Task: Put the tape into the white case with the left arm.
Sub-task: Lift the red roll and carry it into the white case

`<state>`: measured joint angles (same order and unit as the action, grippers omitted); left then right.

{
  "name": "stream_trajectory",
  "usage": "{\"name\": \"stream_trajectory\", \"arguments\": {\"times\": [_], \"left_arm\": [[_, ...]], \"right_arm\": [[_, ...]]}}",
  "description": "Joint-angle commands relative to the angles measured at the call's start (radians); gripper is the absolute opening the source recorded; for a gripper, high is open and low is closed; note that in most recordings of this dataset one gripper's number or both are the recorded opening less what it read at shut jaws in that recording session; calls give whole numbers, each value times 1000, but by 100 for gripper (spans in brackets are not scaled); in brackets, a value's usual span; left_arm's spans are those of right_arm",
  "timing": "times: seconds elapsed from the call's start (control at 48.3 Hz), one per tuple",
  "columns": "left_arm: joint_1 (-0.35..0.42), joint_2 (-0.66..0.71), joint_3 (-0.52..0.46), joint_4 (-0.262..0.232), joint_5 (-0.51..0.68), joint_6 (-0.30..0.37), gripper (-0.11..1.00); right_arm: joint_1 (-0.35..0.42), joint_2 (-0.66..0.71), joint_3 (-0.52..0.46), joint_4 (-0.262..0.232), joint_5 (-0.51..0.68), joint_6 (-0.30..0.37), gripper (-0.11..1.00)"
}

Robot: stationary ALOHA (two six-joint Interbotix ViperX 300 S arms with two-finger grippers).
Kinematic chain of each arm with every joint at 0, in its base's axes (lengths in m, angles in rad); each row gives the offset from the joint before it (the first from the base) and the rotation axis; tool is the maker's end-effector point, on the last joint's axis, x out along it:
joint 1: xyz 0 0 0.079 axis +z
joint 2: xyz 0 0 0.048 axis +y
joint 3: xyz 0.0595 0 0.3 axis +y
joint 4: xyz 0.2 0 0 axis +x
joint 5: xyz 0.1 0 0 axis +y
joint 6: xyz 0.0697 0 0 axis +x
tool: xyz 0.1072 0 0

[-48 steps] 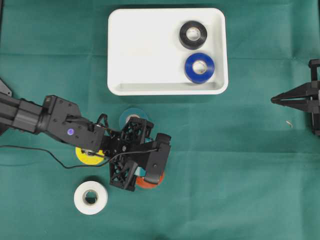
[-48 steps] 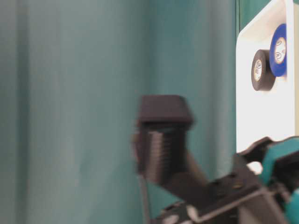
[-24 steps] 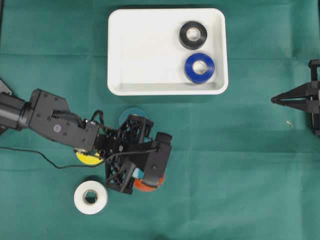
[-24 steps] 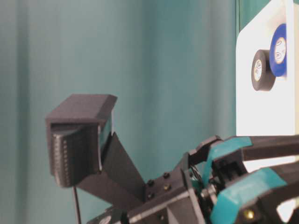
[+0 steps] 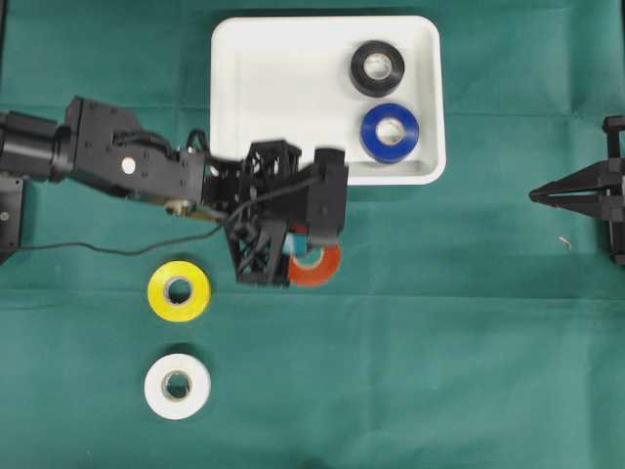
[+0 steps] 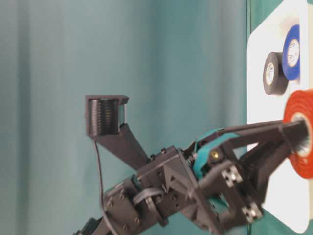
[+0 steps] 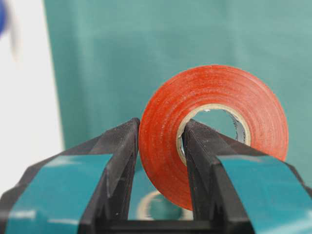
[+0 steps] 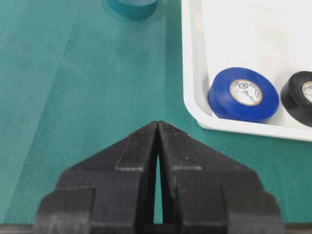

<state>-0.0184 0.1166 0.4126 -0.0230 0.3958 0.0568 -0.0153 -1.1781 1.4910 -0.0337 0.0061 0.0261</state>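
A green cloth (image 5: 469, 371) covers the whole table. The white case (image 5: 283, 107) sits at twelve o'clock in the overhead view, with a black tape roll (image 5: 377, 67) and a blue tape roll (image 5: 389, 132) lying flat in its three o'clock half, the black one toward twelve, the two just apart. The left arm (image 5: 117, 161) reaches in from nine o'clock, its wrist overlapping the case's six o'clock rim. The left gripper (image 7: 161, 146) is clamped on the wall of a red tape roll (image 7: 209, 129), one finger outside, one through the core; the roll hangs clear of the cloth, just at six o'clock of the case. The right gripper (image 8: 158, 131) rests at three o'clock, its jaws pressed together on nothing. A yellow tape roll (image 5: 179, 290) and a white tape roll (image 5: 177, 386) lie toward seven o'clock, near each other. A light blue tape roll (image 8: 132, 7) shows at the wrist view's top edge.
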Motion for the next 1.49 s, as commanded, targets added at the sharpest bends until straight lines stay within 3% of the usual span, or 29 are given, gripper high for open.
{"name": "stream_trajectory", "arguments": {"times": [0.0, 0.207, 0.497, 0.849, 1.18, 1.47], "left_arm": [[46, -37, -25, 3, -5, 2, 26], [144, -37, -28, 3, -12, 12, 26], [270, -15, -34, 3, -46, 172, 26], [396, 40, -41, 3, -123, 256, 26], [439, 78, -78, 3, -124, 342, 26], [457, 117, -120, 3, -123, 356, 26]], "right_arm": [[0, 8, -9, -2, -11, 2, -9], [-2, 8, -9, -2, -11, 2, -9], [0, 8, -9, -2, -11, 2, -9], [0, 8, -9, -2, -11, 0, -9], [0, 8, -8, -2, -11, 0, -9], [-2, 8, -8, -3, -11, 0, -9]]}}
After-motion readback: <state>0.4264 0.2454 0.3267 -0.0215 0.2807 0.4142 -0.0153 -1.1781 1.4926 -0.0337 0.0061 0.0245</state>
